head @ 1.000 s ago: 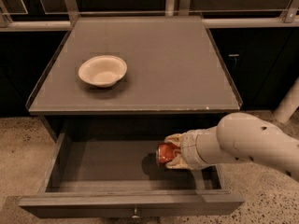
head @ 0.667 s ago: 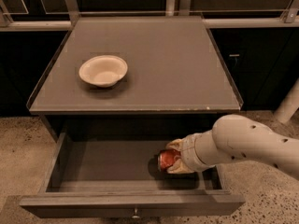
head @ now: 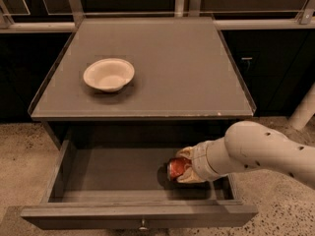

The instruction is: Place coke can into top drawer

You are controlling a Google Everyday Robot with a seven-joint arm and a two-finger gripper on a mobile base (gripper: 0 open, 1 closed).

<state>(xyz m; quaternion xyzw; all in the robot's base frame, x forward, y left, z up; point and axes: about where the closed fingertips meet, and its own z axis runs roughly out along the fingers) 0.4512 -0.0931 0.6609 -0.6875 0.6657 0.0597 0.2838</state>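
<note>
The top drawer [head: 123, 215] is pulled open below the grey tabletop, with its flat front panel and small round knob at the bottom of the view. The red-orange coke can [head: 176, 167] is inside the drawer at its right side, low near the drawer floor. My gripper [head: 183, 169] is opening around the coke can, its cream fingers above and below it. My white arm reaches in from the right over the drawer's right wall. The back of the can is hidden by the gripper.
A cream bowl [head: 109, 74] sits on the left of the grey tabletop [head: 197, 68]. Dark cabinets stand behind and to the right. A speckled floor lies around the drawer unit. The left part of the drawer floor [head: 108, 173] is bare.
My gripper with the coke can has sunk slightly lower into the drawer. The bowl and drawer have not moved.
</note>
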